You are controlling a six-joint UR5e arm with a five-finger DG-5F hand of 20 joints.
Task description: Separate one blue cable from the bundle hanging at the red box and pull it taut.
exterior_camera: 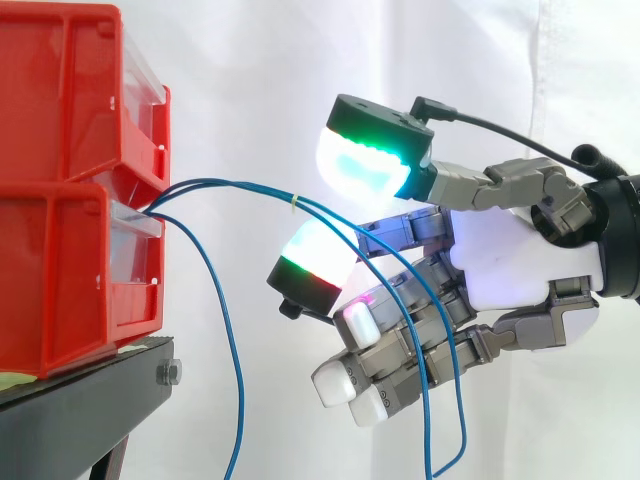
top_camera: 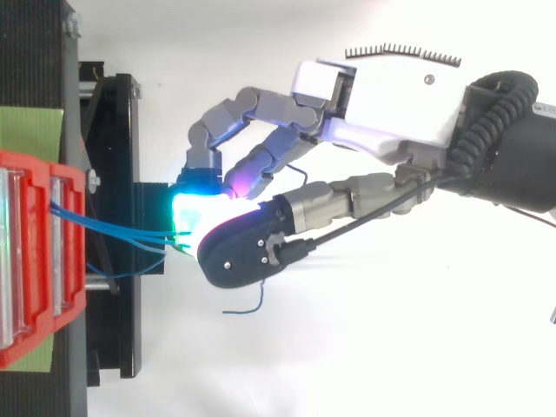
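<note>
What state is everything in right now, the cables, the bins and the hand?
blue cables: slack, drooping from the bins' front, none taut.
tie: round two cables.
red bins: stacked on the black stand.
hand: at the cables beyond the tie; grip unclear.

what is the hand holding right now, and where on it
Cannot be told: the blue cables run through the hand just past their yellow tie, but a grip is not clear.
</note>
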